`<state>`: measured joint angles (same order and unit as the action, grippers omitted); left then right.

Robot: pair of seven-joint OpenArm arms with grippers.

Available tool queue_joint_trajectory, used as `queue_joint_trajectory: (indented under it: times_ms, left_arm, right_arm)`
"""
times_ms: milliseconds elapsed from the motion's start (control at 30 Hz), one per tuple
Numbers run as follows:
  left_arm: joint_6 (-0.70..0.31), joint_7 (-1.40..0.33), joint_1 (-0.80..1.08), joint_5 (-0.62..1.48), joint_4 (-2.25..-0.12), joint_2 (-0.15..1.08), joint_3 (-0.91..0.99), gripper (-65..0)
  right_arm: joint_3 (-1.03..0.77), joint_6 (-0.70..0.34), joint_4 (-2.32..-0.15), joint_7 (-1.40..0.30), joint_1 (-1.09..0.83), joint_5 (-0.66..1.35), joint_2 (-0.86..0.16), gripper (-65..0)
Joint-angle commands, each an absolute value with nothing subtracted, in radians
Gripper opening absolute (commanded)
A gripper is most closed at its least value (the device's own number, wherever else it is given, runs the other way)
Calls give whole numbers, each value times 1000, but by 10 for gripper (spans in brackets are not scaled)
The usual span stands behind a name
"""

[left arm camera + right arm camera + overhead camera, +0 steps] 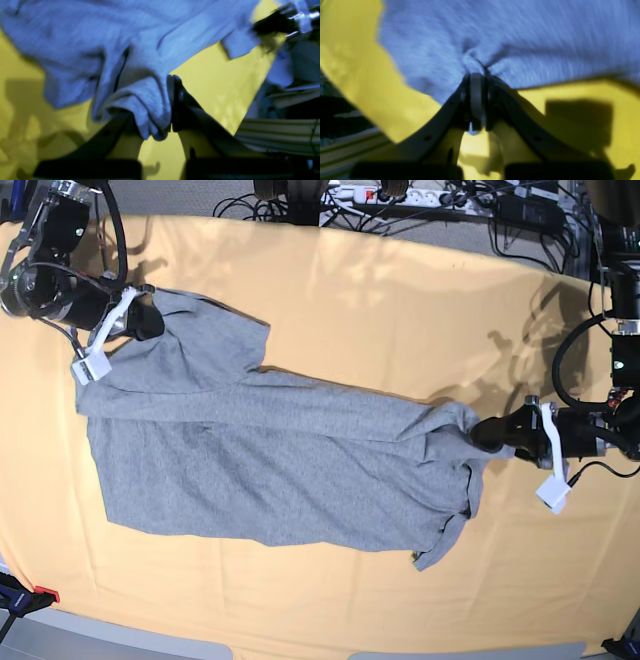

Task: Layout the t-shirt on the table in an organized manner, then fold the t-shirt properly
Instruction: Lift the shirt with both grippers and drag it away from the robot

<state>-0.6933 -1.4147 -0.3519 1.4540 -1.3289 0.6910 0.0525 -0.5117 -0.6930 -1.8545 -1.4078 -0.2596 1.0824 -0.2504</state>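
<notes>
Base view: high overhead, looking down on the whole tabletop (330,290). Left wrist view: low behind the left tool (171,110), very close, facing the t-shirt (105,42). Right wrist view: likewise behind the right tool (476,75). All three share the t-shirt.

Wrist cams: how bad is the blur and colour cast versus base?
Left wrist: t-shirt reads blue, fabric fairly sharp, far right smeared. Right wrist: motion-streaked cloth, soft focus, right gripper pinching fabric, hard shadow on the table. Base: sharp, shirt true grey, soft arm shadows top right.
</notes>
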Motion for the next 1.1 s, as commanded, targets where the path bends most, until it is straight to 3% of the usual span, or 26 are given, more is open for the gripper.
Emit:
queue_joint_trajectory:
  times_ms: [0,500,867,1067]
  left_arm:
    - [-698,-1396,-376,1484,-1345,709,62,-650]
    - [-632,-1396,-316,1484,-1395,760,62,-650]
    - [-636,-1396,-42,1484,-1818,884,62,-650]
    - [-636,-1396,30,1484,-1942,984,62,-650]
  right_arm:
    - [-517,-698,-1898,-1396,-270,1104,-279,-650]
    - [-518,-698,-2191,-1396,-511,1104,-512,-650]
    - [-518,-698,-2246,-1396,-682,1104,-597,-650]
    - [-518,-698,-2246,-1396,-801,1103,-623,-650]
